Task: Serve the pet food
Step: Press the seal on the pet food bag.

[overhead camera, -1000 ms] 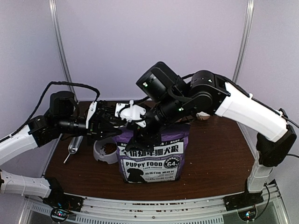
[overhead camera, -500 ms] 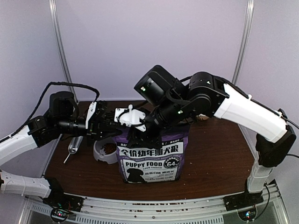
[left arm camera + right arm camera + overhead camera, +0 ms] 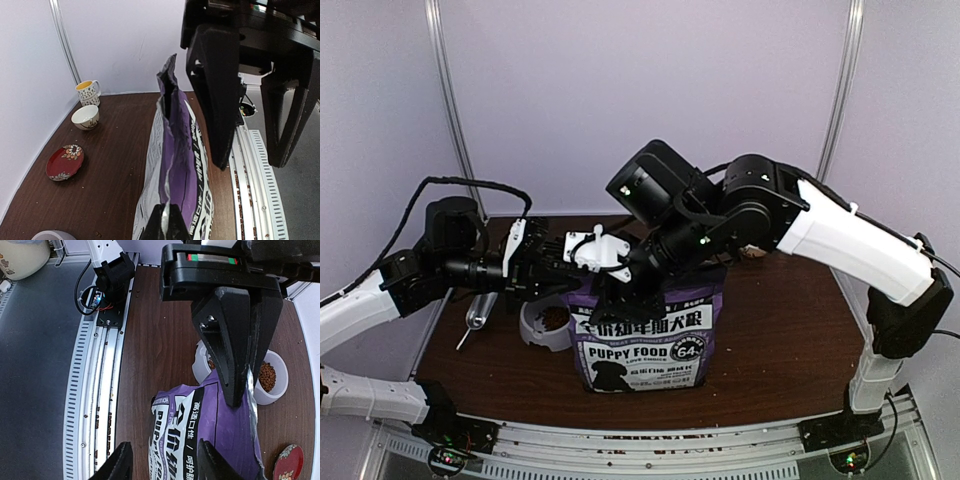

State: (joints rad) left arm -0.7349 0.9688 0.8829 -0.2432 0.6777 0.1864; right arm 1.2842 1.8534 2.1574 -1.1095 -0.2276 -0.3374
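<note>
the arms have barely moved: left gripper [image 3: 555, 262] stays clamped on the purple bag's [image 3: 640, 335] rim, right gripper [image 3: 610, 290] closing.

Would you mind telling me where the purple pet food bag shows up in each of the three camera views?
Top external: the purple bag stands at centre, printed front facing the camera, below both grippers.
Left wrist: it rises from the bottom centre, its open top edge at mid-frame.
Right wrist: it fills the lower centre.
Shared landmark: the red plate shows in both wrist views; the top view does not show it.
</note>
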